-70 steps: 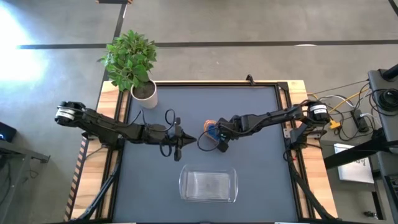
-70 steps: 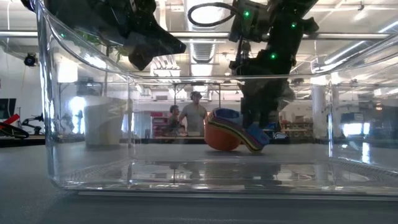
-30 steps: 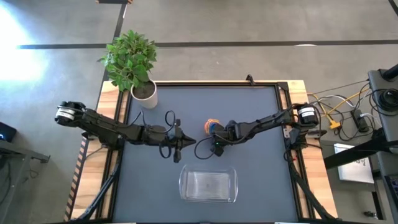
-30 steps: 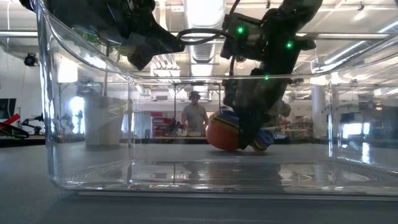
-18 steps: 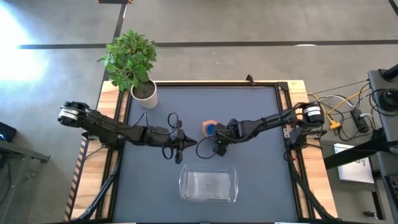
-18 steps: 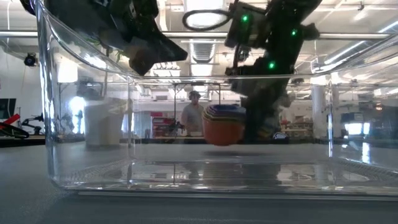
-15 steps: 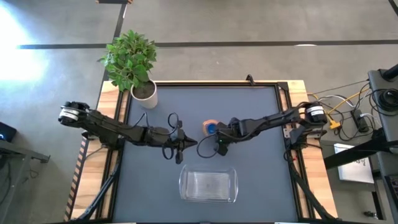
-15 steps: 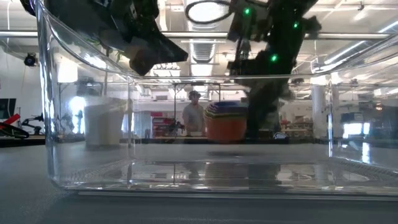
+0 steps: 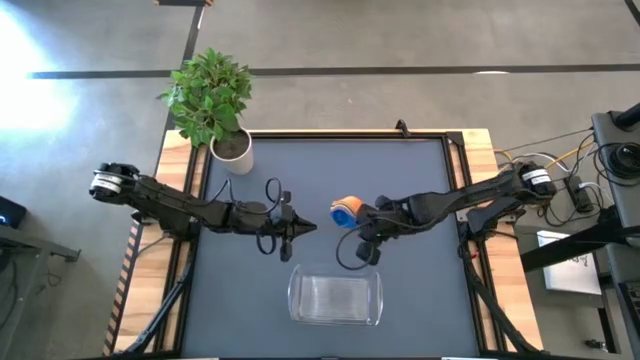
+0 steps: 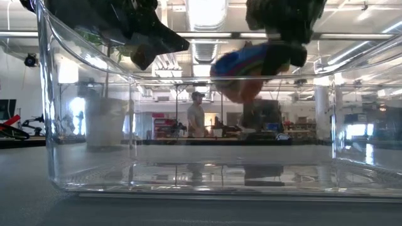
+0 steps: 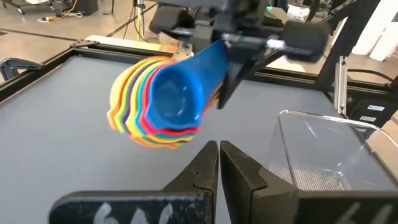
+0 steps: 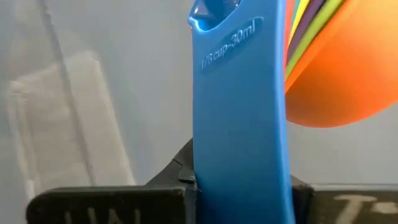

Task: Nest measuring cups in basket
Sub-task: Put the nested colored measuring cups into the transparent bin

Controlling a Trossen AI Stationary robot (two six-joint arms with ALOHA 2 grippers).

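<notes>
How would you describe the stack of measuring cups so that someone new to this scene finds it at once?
Start at the dark table and find the clear basket near its front edge. Just behind it, the right gripper is shut on the handles of a nested stack of measuring cups held above the table. It is the only bright, many-coloured thing here: orange outermost, blue innermost.

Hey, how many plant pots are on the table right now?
1. The white plant pot stands at the table's far left corner, holding a leafy green plant. None seems hidden elsewhere.
</notes>
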